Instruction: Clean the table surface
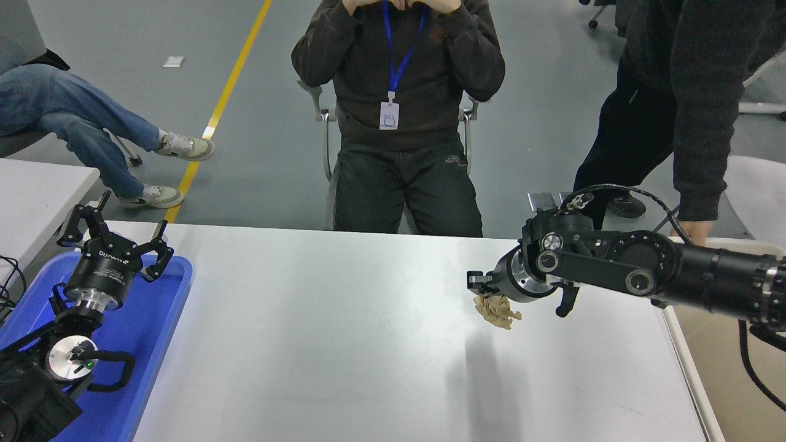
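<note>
The table surface (pixel 344 344) is seen as a wide grey-white top filling the near and middle ground, from the blue tray (pixel 156 331) at its left end to the beige bin (pixel 681 344) at its right edge. The right arm is stretched in from the right edge, pointing leftward over the right half of the table. A crumpled tan wad (pixel 498 310) — paper or tissue, which cannot be told — is grasped by the right gripper (pixel 491 296), hanging below its tip with the fingers clenched on it. The wad is held clear of the table, and its shadow is cast on the surface nearer the camera.

The left gripper (pixel 116 238) is parked at the near left, above the blue tray, its fingers spread apart and nothing held between them.

At the far side, a person in a dark sweater (pixel 399 67) is seated on a chair, a blue lanyard worn at the chest. Another person is standing at the far right — one hand (pixel 694 230) is placed just behind the right arm, near the bin's far rim. At the far left, crossed legs in blue jeans (pixel 80 123) are seen.
</note>
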Robot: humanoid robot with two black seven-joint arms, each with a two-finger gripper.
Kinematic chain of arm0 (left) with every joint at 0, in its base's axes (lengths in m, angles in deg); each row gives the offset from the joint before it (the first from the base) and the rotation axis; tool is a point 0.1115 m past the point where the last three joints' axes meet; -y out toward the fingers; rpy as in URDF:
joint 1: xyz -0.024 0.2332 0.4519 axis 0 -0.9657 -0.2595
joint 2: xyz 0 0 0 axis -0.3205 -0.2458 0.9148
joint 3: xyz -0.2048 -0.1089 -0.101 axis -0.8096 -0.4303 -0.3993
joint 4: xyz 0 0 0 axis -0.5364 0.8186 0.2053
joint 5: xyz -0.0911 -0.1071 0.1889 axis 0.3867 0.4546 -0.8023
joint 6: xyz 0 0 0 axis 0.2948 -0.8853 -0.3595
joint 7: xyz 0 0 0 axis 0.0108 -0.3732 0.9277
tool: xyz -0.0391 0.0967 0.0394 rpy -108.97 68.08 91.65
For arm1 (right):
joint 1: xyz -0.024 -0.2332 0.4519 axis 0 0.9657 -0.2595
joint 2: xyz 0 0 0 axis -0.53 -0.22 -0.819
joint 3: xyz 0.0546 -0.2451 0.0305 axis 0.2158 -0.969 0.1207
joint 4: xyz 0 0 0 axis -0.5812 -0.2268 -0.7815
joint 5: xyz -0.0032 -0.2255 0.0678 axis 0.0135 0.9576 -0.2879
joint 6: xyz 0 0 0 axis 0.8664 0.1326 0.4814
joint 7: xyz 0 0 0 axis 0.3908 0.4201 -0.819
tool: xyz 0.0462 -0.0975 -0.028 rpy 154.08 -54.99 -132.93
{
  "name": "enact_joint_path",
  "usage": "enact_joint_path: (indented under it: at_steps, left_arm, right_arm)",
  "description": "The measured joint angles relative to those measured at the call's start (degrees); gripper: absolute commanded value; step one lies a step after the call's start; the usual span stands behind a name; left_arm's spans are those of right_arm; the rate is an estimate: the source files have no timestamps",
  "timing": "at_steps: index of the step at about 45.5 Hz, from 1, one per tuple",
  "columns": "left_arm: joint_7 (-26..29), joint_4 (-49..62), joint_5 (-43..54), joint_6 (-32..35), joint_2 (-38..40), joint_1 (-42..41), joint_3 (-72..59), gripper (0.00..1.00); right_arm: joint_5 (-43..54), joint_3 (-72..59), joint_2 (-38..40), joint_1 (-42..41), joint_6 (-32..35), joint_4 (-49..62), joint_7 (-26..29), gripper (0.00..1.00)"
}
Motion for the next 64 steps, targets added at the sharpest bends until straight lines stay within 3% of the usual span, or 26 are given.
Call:
enact_joint_path:
  at_steps: [27,45,64]
  left_arm:
    - [0.0,0.02,0.01,0.0,0.0,0.0,0.0,1.0]
    - [0.0,-0.01,0.02,0.0,0.0,0.0,0.01,1.0]
    - [0.0,-0.06,0.02,0.0,0.0,-0.01,0.02,1.0]
  right_arm:
    - [-7.18,-0.91,10.24,-10.96,4.15,-7.79,2.76,0.0]
    - [-7.63,-1.04,17.66,-11.69,5.93,-10.29,2.92,0.0]
    - [-6.43,0.03,30.27,-8.21,7.2,-10.07,2.33,0.0]
